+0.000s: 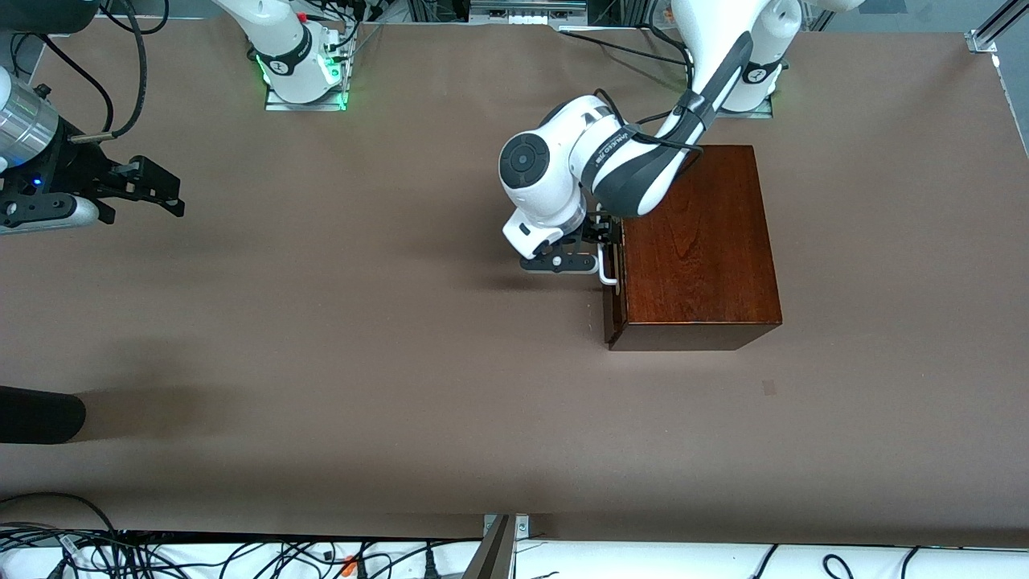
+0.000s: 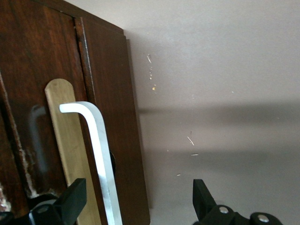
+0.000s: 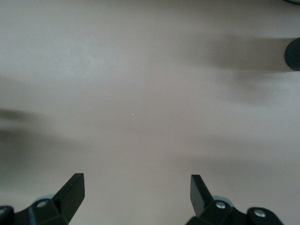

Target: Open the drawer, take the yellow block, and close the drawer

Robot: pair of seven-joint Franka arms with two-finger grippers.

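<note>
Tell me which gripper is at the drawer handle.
The left gripper: its open fingers straddle the white handle on the shut drawer. The right gripper waits, open, over bare table.

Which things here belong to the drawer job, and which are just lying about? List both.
Job:
- drawer, shut
- its white handle, between the open fingers of the left hand
- right hand, open, waiting over bare table

Lying about:
- black cylinder at the table's edge

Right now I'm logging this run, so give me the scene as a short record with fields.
drawer: shut, in the wooden box
handle: white bar between the open fingers of the left gripper
right gripper: open, holding nothing, waiting over bare table at the right arm's end
yellow block: not visible
</note>
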